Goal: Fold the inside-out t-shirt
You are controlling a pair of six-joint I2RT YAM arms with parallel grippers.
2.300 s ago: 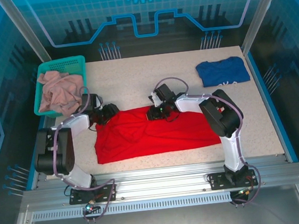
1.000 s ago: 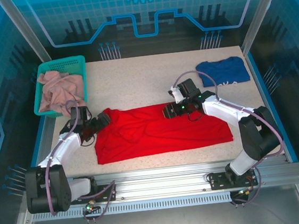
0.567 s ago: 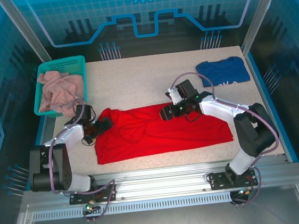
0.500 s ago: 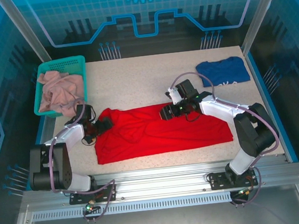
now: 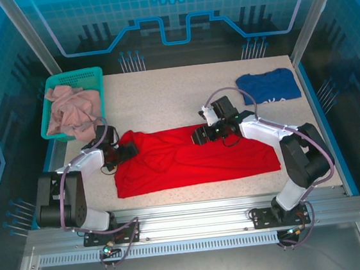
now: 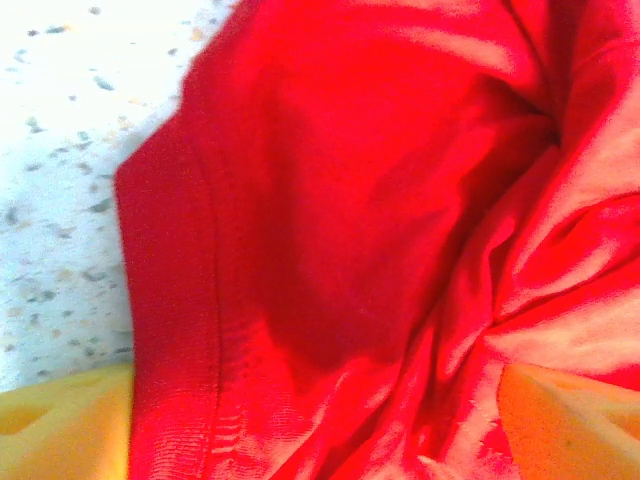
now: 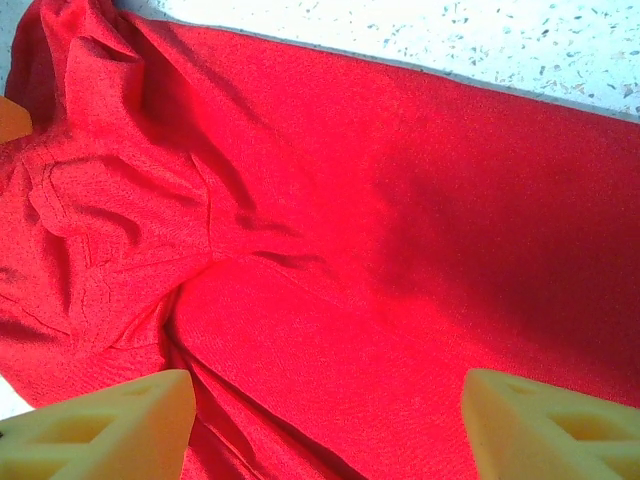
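The inside-out t-shirt point(image 5: 196, 162) is bright red and lies spread in a wide, wrinkled band across the near half of the table. My left gripper point(image 5: 125, 151) sits low at its far left corner. In the left wrist view the hemmed edge of the t-shirt point(image 6: 350, 200) lies between the wide-apart yellow fingertips point(image 6: 60, 425) of the left gripper point(image 6: 315, 430), which is open. My right gripper point(image 5: 197, 136) hovers over the middle of the shirt's far edge. The right gripper point(image 7: 325, 425) is open just above creased cloth of the t-shirt point(image 7: 350, 200).
A teal basket point(image 5: 93, 76) at the far left holds a pale pinkish-beige garment point(image 5: 68, 111). A folded dark blue t-shirt point(image 5: 268, 86) lies at the far right. Bare speckled table point(image 5: 163, 98) stretches behind the red shirt. Blue rails edge the table.
My left gripper has moved down onto the shirt's far left corner. My right gripper has shifted right along the far edge. The shirt has stayed the same over the last second.
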